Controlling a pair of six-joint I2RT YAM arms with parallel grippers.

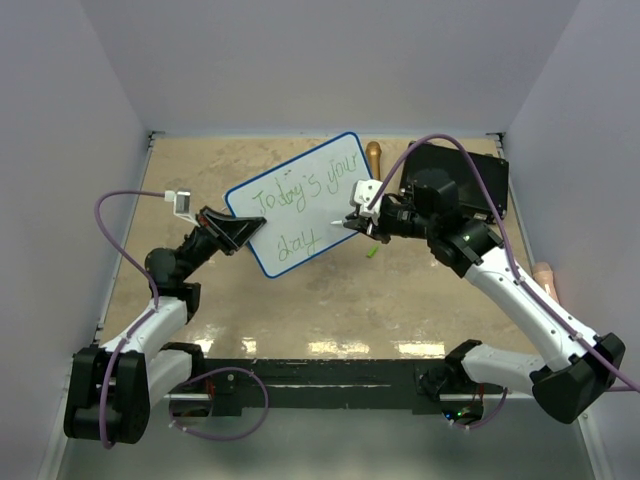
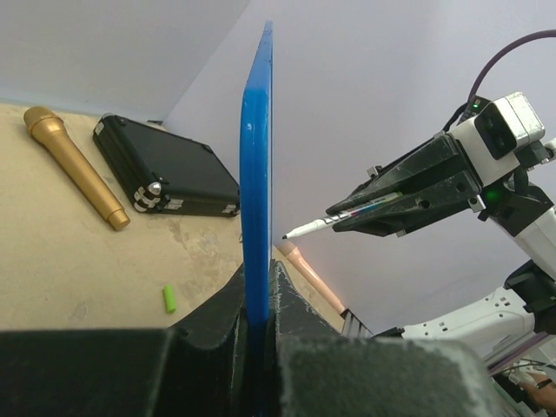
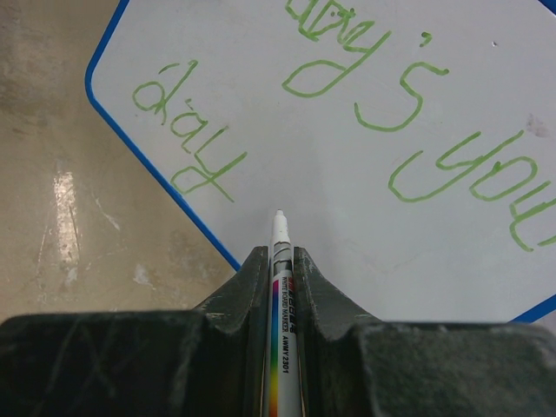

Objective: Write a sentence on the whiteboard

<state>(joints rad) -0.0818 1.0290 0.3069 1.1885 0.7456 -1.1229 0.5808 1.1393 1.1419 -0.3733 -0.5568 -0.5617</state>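
Note:
The whiteboard (image 1: 300, 200), white with a blue rim, is held tilted above the table and bears green writing "Today's your day". My left gripper (image 1: 243, 233) is shut on its left edge; in the left wrist view the board (image 2: 256, 174) shows edge-on between the jaws. My right gripper (image 1: 356, 222) is shut on a whiteboard marker (image 3: 283, 304), uncapped, its tip a little off the board's lower right part (image 3: 347, 226), right of the word "day". The marker also shows in the left wrist view (image 2: 330, 223), its tip close to the board face.
A black case (image 1: 470, 180) lies at the back right, with a gold microphone (image 1: 373, 155) beside it. A small green cap (image 1: 372, 251) lies on the table under the right gripper. A pink-beige handle (image 1: 545, 275) lies at the right edge.

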